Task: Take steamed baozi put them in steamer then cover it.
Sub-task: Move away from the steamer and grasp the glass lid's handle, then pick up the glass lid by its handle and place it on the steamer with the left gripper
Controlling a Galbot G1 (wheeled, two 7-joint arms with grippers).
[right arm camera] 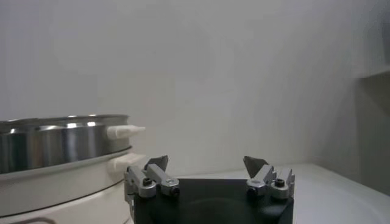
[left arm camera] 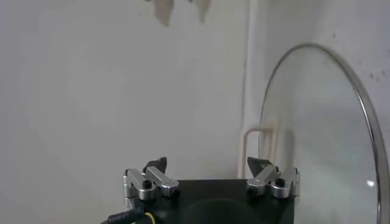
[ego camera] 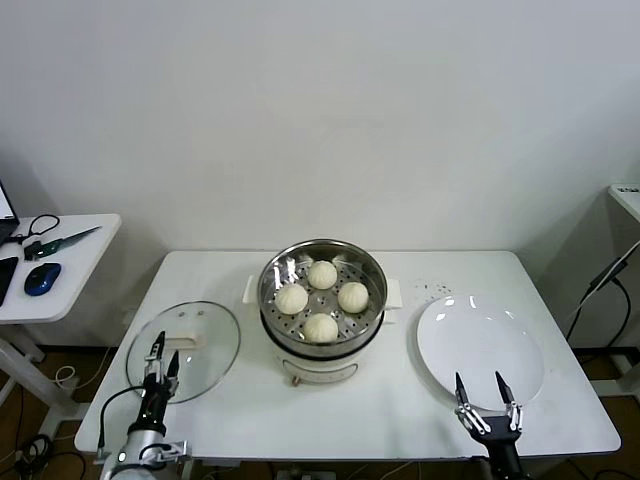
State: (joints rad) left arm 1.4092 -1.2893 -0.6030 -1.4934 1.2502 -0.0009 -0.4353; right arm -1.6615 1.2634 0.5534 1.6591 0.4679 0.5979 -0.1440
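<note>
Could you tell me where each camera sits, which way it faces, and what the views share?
Head view: on the robot's head, facing forward and down at the table; both grippers show.
Left wrist view: on the left arm, facing the cover; open left gripper shows.
Right wrist view: on the right arm, facing the steamer; open right gripper shows.
Shared: head and right wrist views both show the steamer.

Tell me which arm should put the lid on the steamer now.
Left. Its open left gripper sits right at the glass lid; the right gripper is by the plate, across the steamer.
</note>
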